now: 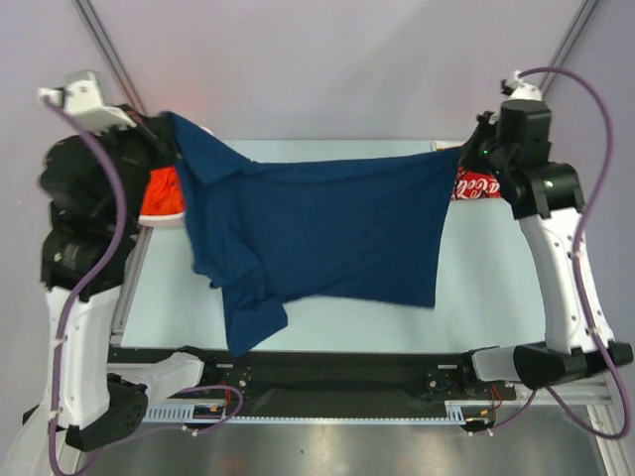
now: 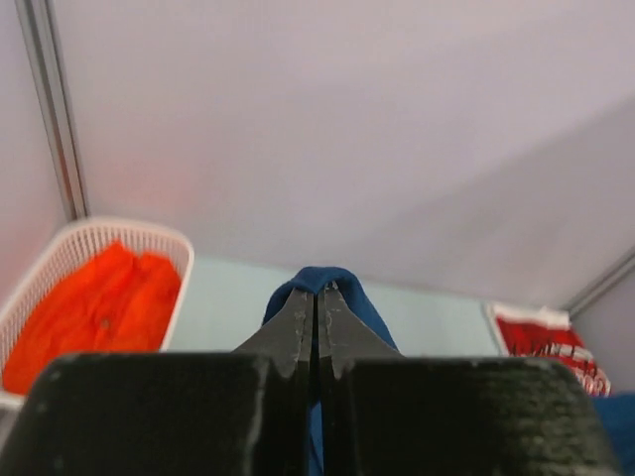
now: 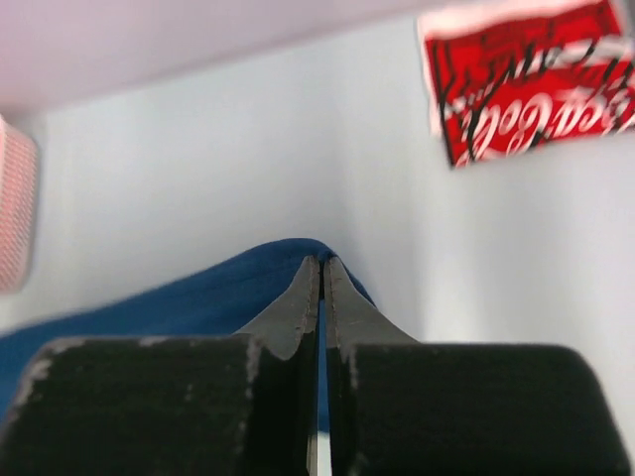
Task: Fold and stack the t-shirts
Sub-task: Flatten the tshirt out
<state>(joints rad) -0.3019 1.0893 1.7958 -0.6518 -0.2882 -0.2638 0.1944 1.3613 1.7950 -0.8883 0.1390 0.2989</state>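
The navy blue t-shirt (image 1: 317, 233) hangs spread above the table, stretched between both arms. My left gripper (image 1: 171, 134) is shut on its far-left corner, and the blue cloth (image 2: 322, 280) bulges over the pinched fingertips in the left wrist view. At the far right my right gripper (image 1: 468, 151) is shut on the other corner, blue cloth (image 3: 248, 283) folding over its tips. The red Coca-Cola t-shirt (image 1: 478, 185) lies folded at the table's right, half hidden by the right arm, also seen as the red shirt (image 3: 526, 74). The orange t-shirt (image 1: 164, 193) lies in the basket.
A white lattice basket (image 2: 99, 230) stands at the table's far left edge and holds the orange cloth. The pale table top (image 1: 496, 288) shows bare to the right of the hanging shirt. Grey walls and metal frame posts (image 1: 109, 55) close the back.
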